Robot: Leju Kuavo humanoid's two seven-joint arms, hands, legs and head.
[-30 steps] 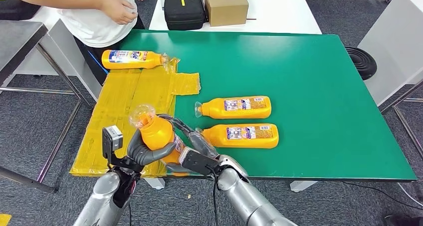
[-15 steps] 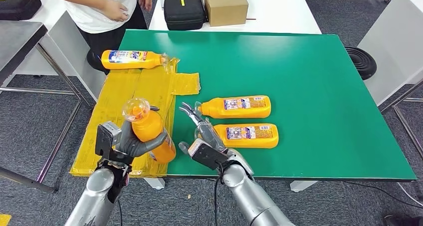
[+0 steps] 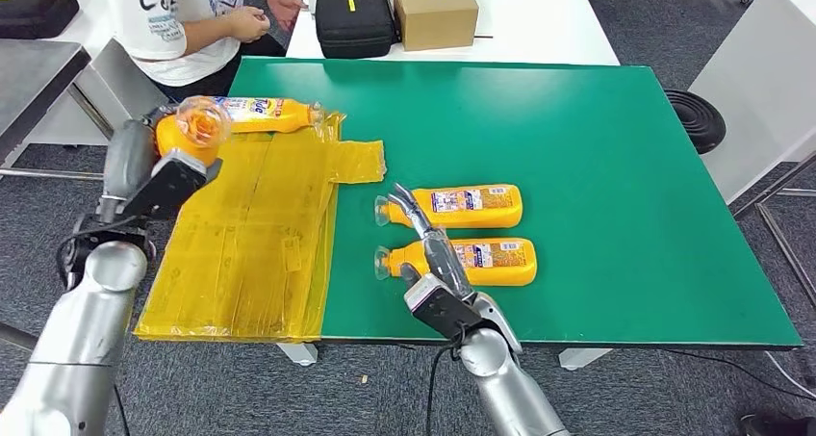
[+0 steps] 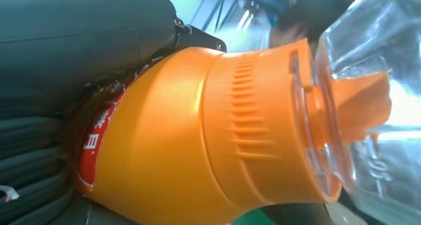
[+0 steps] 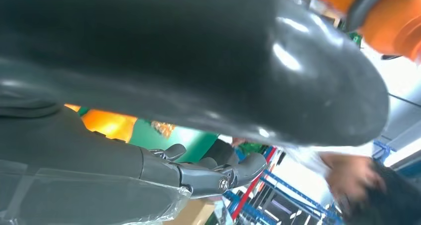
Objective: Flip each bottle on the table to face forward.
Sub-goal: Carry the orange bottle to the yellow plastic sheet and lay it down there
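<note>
Head view: an orange plastic bottle with a clear cap (image 3: 192, 128) is gripped by the left hand (image 3: 159, 171), raised above the yellow taped sheet (image 3: 255, 234). The right hand (image 3: 433, 263) is extended with fingers (image 3: 409, 205) spread, empty, over two orange label-up bottles (image 3: 462, 207) lying on the green worktop (image 3: 597, 147). A fourth orange bottle (image 3: 265, 115) lies at the sheet's far edge.

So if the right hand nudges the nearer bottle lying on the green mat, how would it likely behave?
The nearer bottle lies on its flat side, so it would probably slide rather than roll. Its smooth plastic may slip under the right hand. It looks rigid and likely full, so moderately heavy.
</note>
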